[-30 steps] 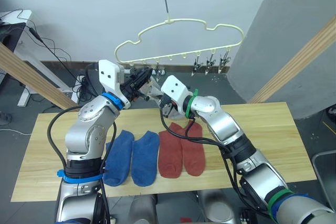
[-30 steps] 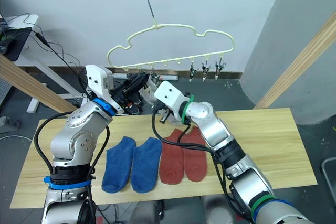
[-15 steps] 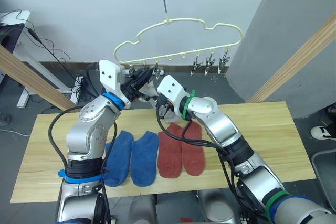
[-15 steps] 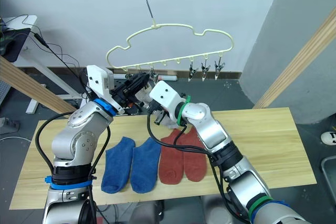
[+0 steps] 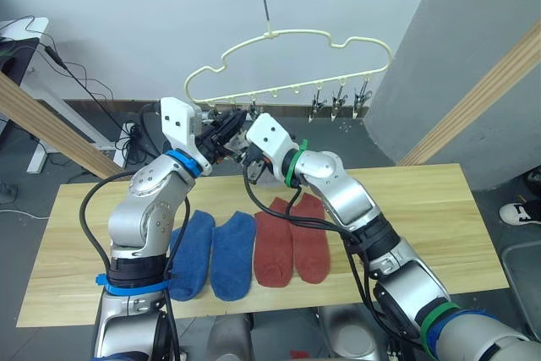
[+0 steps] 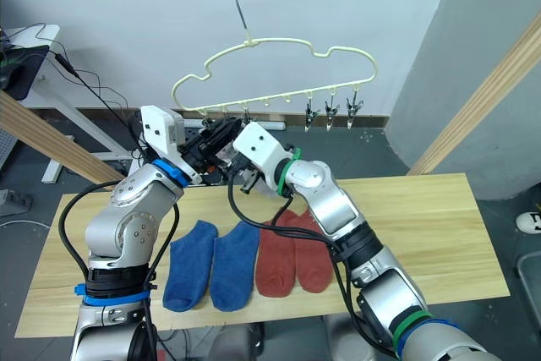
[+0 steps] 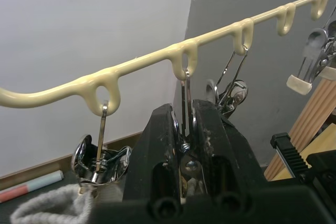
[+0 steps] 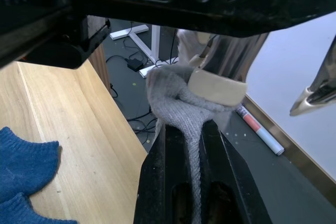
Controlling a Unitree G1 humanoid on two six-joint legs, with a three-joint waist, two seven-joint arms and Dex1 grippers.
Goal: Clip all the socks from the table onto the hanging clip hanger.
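Note:
The pale yellow clip hanger (image 5: 296,33) hangs above the table (image 5: 423,209). My left gripper (image 7: 184,124) is up at its row of clips, shut on one metal clip (image 7: 185,90). My right gripper (image 8: 186,129) is right beside it, shut on a light grey sock (image 8: 173,95) whose top presses against a cream clip pad (image 8: 218,87). Grey fabric (image 7: 47,205) also shows below the neighbouring clip. Two blue socks (image 5: 190,251) (image 5: 232,253) and two rust red socks (image 5: 272,247) (image 5: 311,243) lie side by side on the table.
Three free clips (image 5: 338,99) hang at the hanger's right end. Slanted wooden beams stand at the left (image 5: 51,124) and right (image 5: 473,99). A desk with cables (image 5: 21,40) is at the far left. A shoe (image 5: 516,211) shows beyond the table's right end.
My right gripper has carried the grey sock left and up, closer to the left gripper at the clips. The left gripper has hardly moved.

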